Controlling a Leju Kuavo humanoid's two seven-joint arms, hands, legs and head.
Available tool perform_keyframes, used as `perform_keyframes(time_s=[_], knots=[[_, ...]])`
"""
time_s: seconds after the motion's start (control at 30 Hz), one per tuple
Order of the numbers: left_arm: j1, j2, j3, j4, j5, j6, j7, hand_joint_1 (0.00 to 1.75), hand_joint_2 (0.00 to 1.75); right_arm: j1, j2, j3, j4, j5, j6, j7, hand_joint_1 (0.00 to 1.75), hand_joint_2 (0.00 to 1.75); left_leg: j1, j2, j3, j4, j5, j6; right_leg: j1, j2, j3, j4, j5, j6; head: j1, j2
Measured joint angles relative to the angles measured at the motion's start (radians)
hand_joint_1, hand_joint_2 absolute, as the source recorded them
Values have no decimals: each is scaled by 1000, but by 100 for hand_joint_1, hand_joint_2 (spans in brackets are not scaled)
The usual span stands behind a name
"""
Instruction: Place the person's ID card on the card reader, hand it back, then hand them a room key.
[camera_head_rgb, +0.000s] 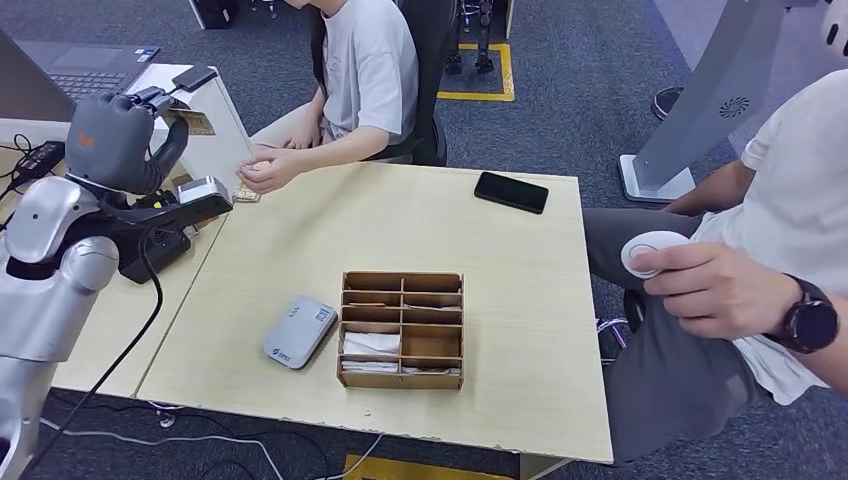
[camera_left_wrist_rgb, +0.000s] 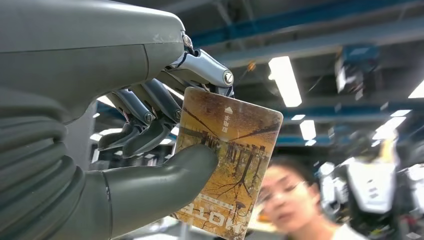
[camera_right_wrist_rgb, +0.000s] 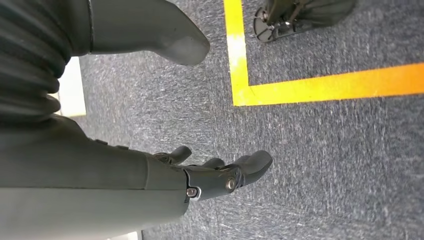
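Observation:
My left hand (camera_head_rgb: 120, 140) is raised at the table's far left corner, facing the seated person (camera_head_rgb: 365, 70). It pinches a card (camera_left_wrist_rgb: 230, 160) with a yellow-brown tree picture and printed letters between thumb and fingers (camera_left_wrist_rgb: 150, 127); the card's edge (camera_head_rgb: 190, 122) sticks out past the hand. One of the person's hands (camera_head_rgb: 265, 170) rests on the table edge beside a small card-like item (camera_head_rgb: 246, 196). The grey-white card reader (camera_head_rgb: 299, 331) lies near the front, with nothing on it. A wooden compartment box (camera_head_rgb: 402, 330) beside it holds white cards. My right hand (camera_right_wrist_rgb: 215, 175) hangs over carpet, fingers apart, holding nothing.
A black phone (camera_head_rgb: 511, 192) lies at the table's far right. A laptop (camera_head_rgb: 85, 65) and a black cabled device (camera_head_rgb: 160, 245) sit on the side desk at the left. A second person (camera_head_rgb: 760, 290) holding a white round object sits close at the right. Yellow floor tape (camera_right_wrist_rgb: 310, 85).

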Motion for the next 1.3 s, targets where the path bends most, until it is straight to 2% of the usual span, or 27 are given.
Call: perform_keyframes(time_s=[0.1, 0.23, 0.33, 0.6, 0.87, 0.9, 1.0, 1.03, 1.3], knots=[[-1, -17, 0, 72, -64, 30, 36, 175, 175, 0, 0, 8, 1, 5, 1, 6, 0, 175, 0, 0, 0, 0, 0, 0, 0, 0, 0, 0, 0, 0, 0, 0], [-24, -47, 3, 228, -246, 165, 107, 175, 175, 0, 0, 17, 1, 27, 4, 24, 0, 175, 0, 0, 0, 0, 0, 0, 0, 0, -1, 0, 0, 0, 0, 0], [-44, -69, 10, 338, -286, 222, 113, 175, 175, 0, 0, 22, 1, 36, 6, 32, 0, 175, 0, 0, 0, 0, 0, 0, 0, 0, -1, 0, 0, 0, 0, 0], [-89, -118, 51, 527, -289, 266, 100, 175, 175, 0, 0, 30, 2, 38, 14, 31, 0, 175, 0, 0, -1, 0, 0, 0, 0, 1, -1, 0, 0, 0, 0, 0], [-97, -137, 76, 585, -287, 278, 88, 175, 175, 0, 0, 30, 4, 38, 14, 31, 0, 175, 0, 1, -1, 0, 0, 0, 0, 1, -1, 0, 0, 0, 0, 0], [-98, -139, 77, 589, -287, 278, 88, 147, 175, 0, 0, 30, 4, 38, 14, 31, 0, 175, 0, 1, -1, 0, 0, 0, 0, 1, -1, 0, 0, 0, 0, 0], [-100, -143, 80, 601, -282, 273, 82, 16, 175, 0, 0, 30, 4, 38, 14, 26, 0, 175, 0, 2, -1, 0, 0, 0, 0, 2, -1, 0, 0, 0, 0, 0], [-101, -143, 82, 604, -279, 271, 79, 0, 175, 0, 0, 30, 4, 38, 14, 23, 0, 175, 0, 2, -1, 0, 0, 0, 0, 2, -2, 0, 0, 0, 0, 0], [-99, -120, 106, 626, -255, 260, 39, 0, 175, 0, 0, 30, 5, 38, 3, 22, 0, 175, 0, 2, -2, 0, 0, 0, 0, 3, -2, 0, 0, 0, 0, 0]])
